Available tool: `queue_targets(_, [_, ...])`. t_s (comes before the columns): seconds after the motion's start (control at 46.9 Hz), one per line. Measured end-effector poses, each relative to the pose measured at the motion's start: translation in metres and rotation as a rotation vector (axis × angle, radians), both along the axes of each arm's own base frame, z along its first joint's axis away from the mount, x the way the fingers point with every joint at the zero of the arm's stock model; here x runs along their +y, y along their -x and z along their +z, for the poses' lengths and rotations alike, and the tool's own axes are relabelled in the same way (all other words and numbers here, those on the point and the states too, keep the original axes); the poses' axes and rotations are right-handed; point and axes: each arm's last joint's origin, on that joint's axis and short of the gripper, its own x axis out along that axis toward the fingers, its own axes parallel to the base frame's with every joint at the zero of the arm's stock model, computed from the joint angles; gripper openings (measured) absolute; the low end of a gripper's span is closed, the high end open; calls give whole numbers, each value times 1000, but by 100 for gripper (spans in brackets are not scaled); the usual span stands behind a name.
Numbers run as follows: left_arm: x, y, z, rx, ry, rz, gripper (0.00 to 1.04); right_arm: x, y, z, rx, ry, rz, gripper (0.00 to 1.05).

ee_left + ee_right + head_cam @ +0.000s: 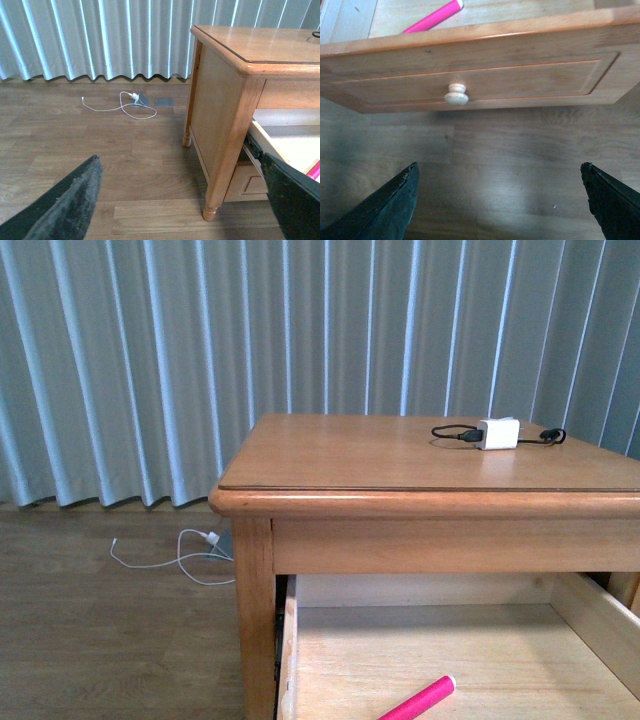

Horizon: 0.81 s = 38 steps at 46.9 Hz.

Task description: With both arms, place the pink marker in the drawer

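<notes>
The pink marker [418, 699] lies on the pale wood floor of the drawer [290, 640], which stands pulled out of the nightstand. The marker also shows in the right wrist view [434, 17], and as a pink sliver in the left wrist view [314, 171]. My right gripper [500, 200] is open and empty, in front of the drawer front and its round pale knob [456, 95], over the floor. My left gripper [185, 200] is open and empty, out to the left of the nightstand near its front leg [220, 165]. Neither arm shows in the front view.
A white charger block [498, 433] with a black cable lies on the nightstand top [340, 455]. A white cable [185, 555] lies on the wood floor to the left, below the grey curtains [150, 360]. A second drawer front [252, 182] sits below the open drawer.
</notes>
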Motion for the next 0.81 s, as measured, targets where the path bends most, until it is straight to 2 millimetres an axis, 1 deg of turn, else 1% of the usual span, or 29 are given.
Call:
queue_targets(0.043, [0,0,0,0,1,0,98,3,-8,0,25,11,-15,96])
queue_targets(0.192, [0,0,0,0,0,0,99,9,-36,-7,117,28,-57,96])
queue_targets(0.426, [0,0,0,0,0,0,99,16,-62,-10,169,49,-82,96])
queue_targets(0.554, [0,0,0,0,0,0,99,23,-75,-15,195,61,-78,96])
queue_targets(0.682, [0,0,0,0,0,0,99,28,-87,-17,195,79,-85,96])
queue_targets(0.81, [0,0,0,0,0,0,99,34,-106,-19,184,100,-94,96])
